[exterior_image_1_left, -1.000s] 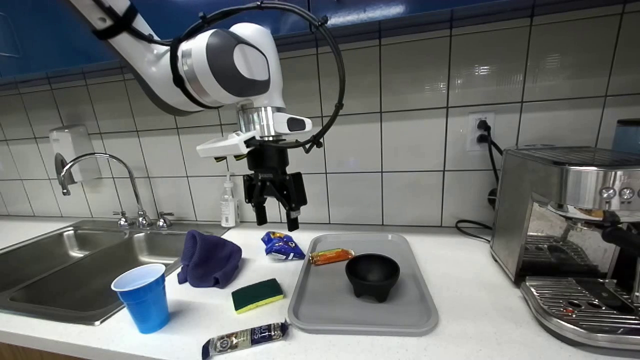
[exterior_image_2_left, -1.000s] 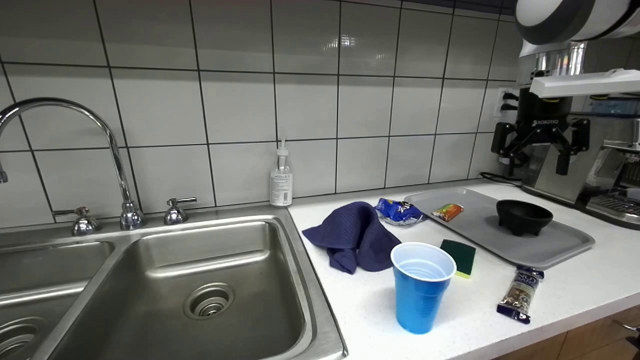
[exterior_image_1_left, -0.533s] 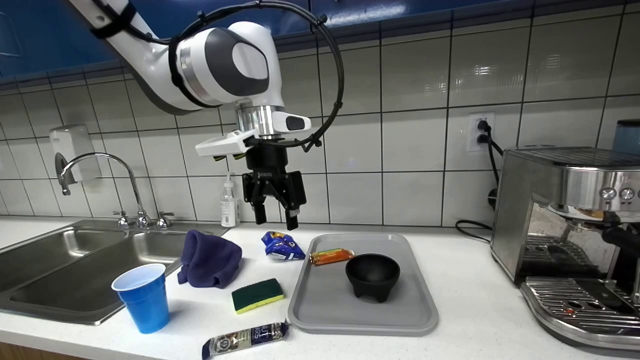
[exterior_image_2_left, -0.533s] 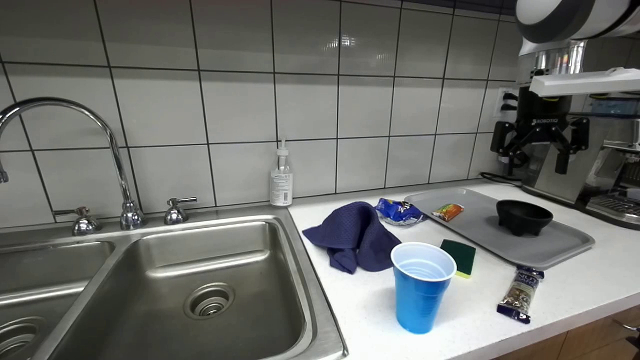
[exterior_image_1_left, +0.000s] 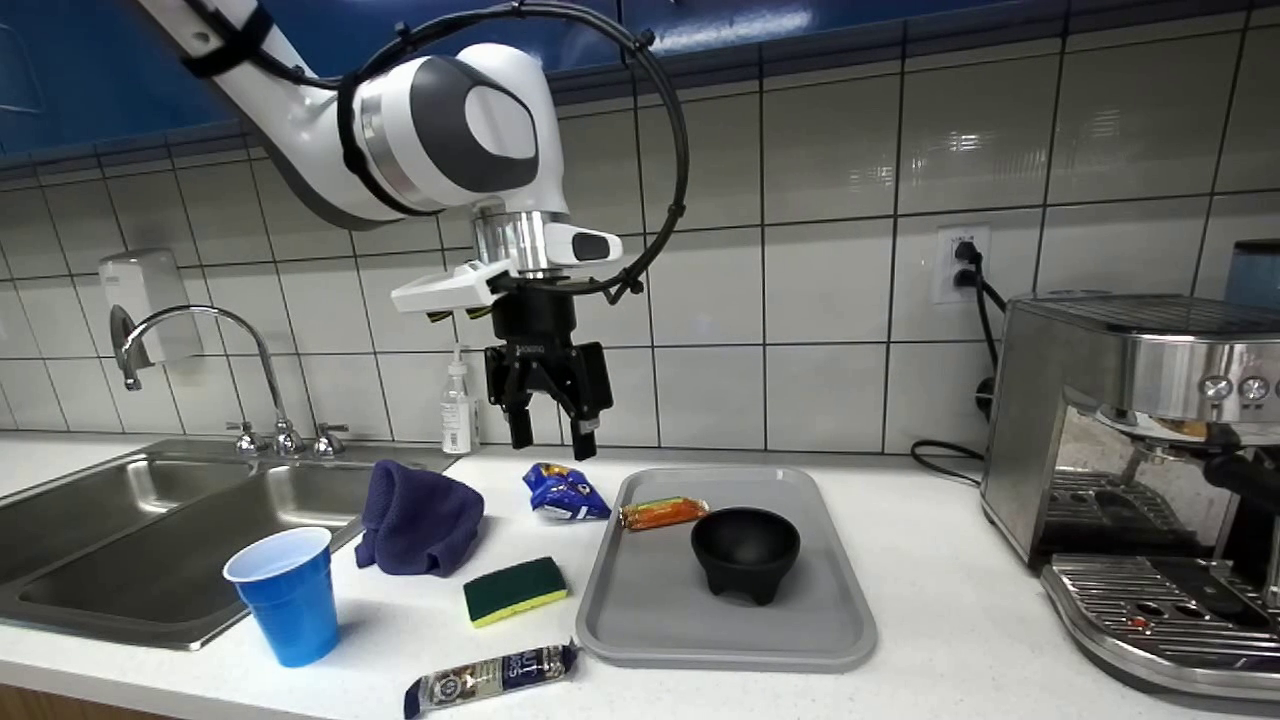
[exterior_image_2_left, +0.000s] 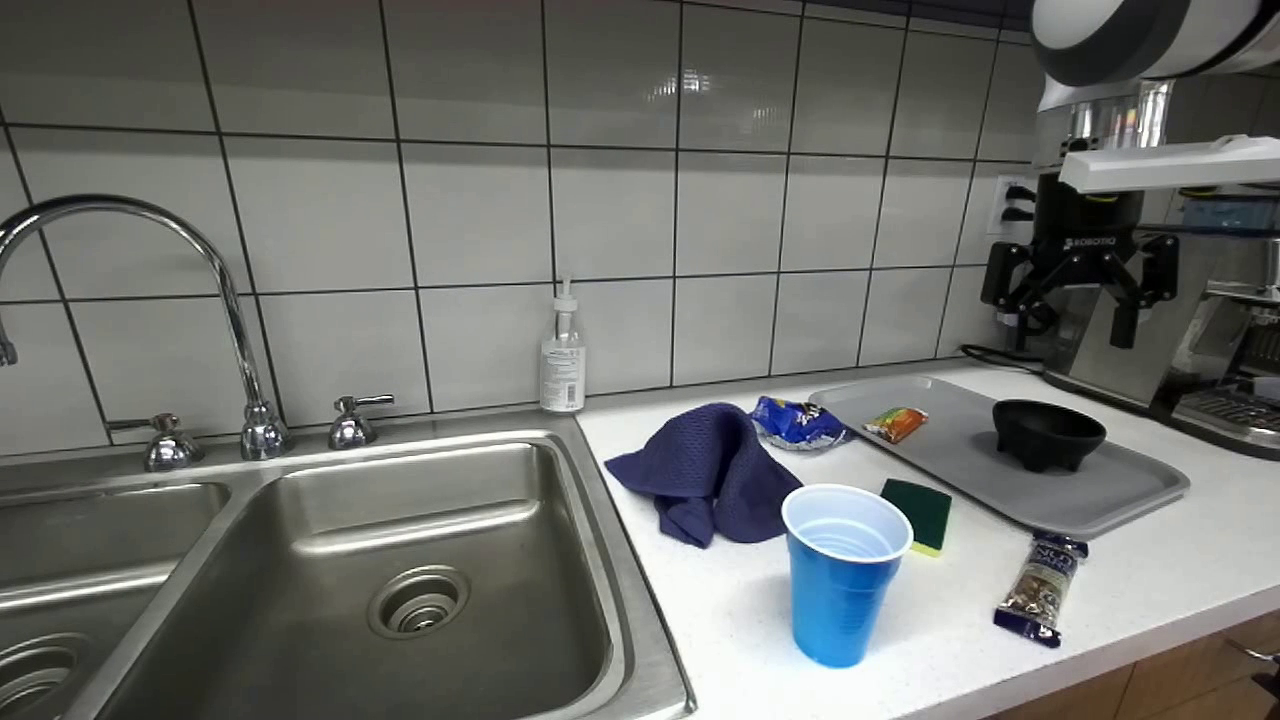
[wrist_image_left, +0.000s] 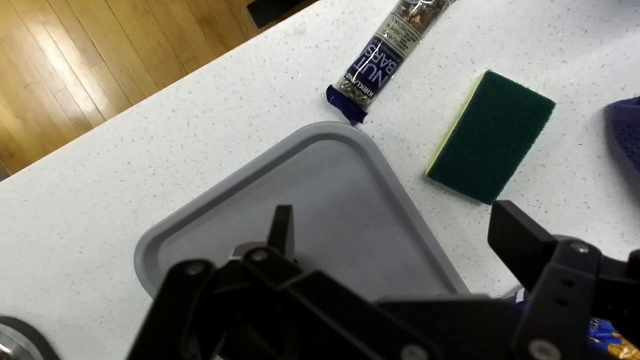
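Well above the grey tray, a white robot arm hangs with its jaws pointing down. The jaws are spread wide apart and grip nothing; in the wrist view one of them shows against the tray and the other against the white surface beside it. On the tray, a black bowl sits upright on stubby legs, and an orange wrapped snack lies a short way from it, with a clear gap between them.

Off the tray, in both exterior views, a crumpled blue packet lies just beside the edge that faces the sink; whether packet and tray touch cannot be told. On that same side, near the tray, a sponge lies flat with its dark green face up and yellow beneath. A nut bar in a navy and clear wrapper points one end at the tray's front corner, just beside it. Farther from the tray, past the sponge, a purple-blue cloth stands bunched in folds. A blue cup with a white inside stands upright, well apart from the tray. The metal sink lies beyond cloth and cup, seen from the tray, and a pump bottle stands at its corner by the tiled wall. On the tray's opposite side, well apart, stands a steel coffee machine.
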